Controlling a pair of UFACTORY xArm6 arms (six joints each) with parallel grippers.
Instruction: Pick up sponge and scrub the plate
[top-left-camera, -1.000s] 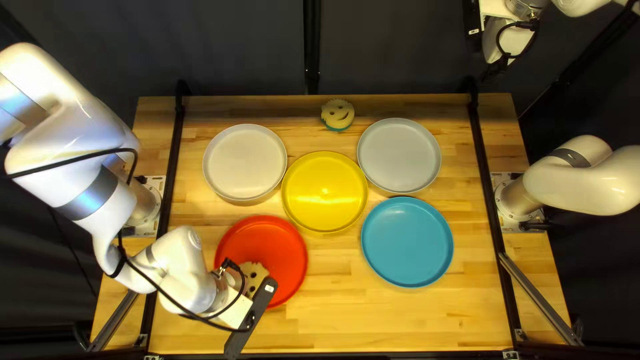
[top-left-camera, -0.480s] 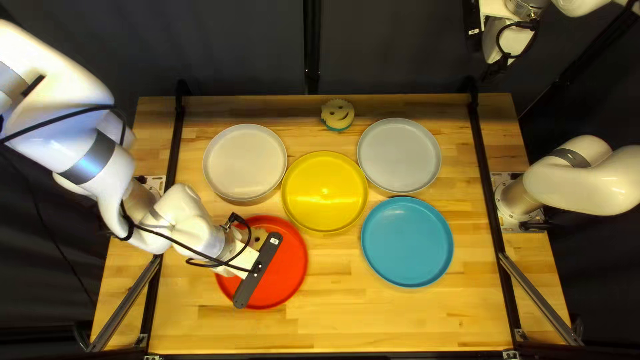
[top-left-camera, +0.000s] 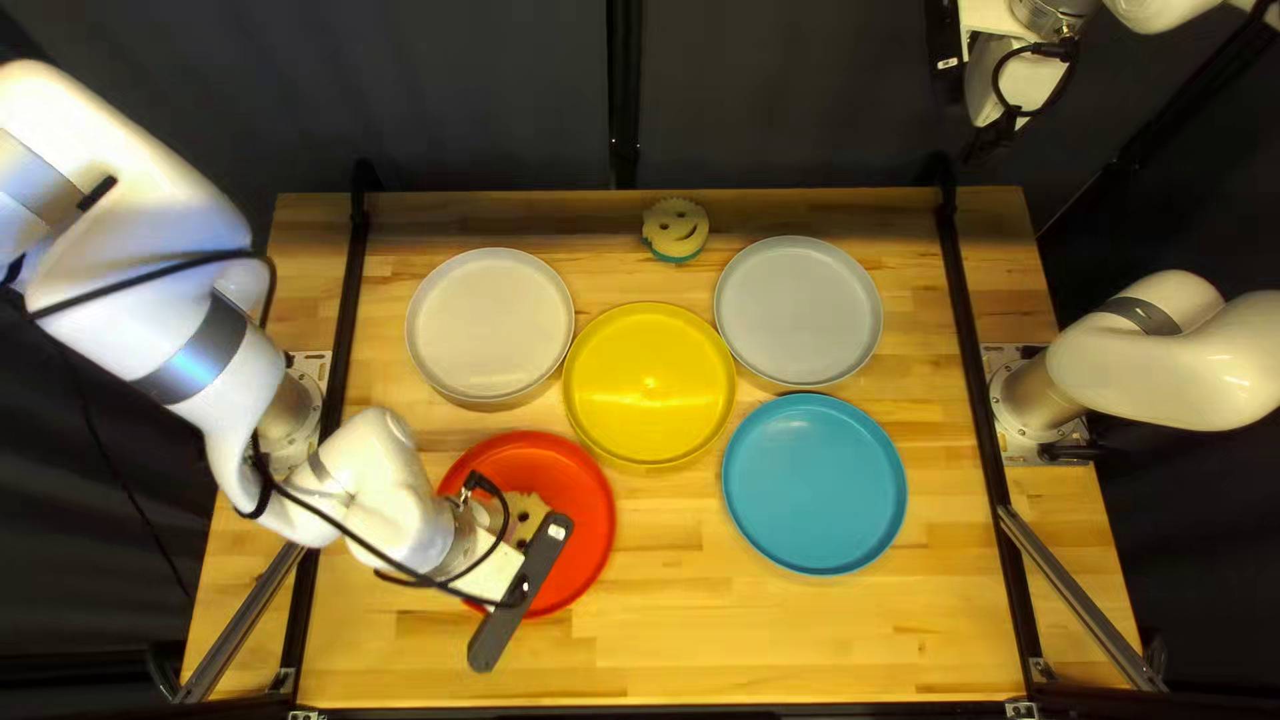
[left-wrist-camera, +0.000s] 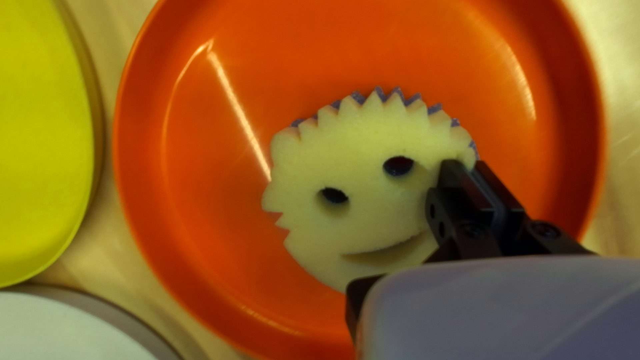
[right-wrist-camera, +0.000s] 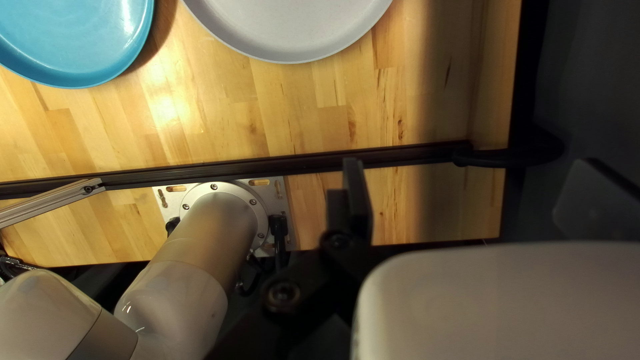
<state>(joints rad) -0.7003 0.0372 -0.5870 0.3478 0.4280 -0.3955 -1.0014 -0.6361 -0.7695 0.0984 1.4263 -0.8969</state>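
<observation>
Smiley-face sponge [left-wrist-camera: 360, 217], pinched in left gripper [left-wrist-camera: 471, 165], has just shifted from red plate's [top-left-camera: 591, 534] far side toward its middle, suggesting scrubbing under way; right gripper [right-wrist-camera: 470, 165] released.

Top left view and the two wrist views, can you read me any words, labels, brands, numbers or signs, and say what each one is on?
No text can be read.
Small white label on the dark bar of my left arm: too small.
Small white mark on the black part of my right arm: too small.
The sponge shows a cut-out face, no lettering.
</observation>
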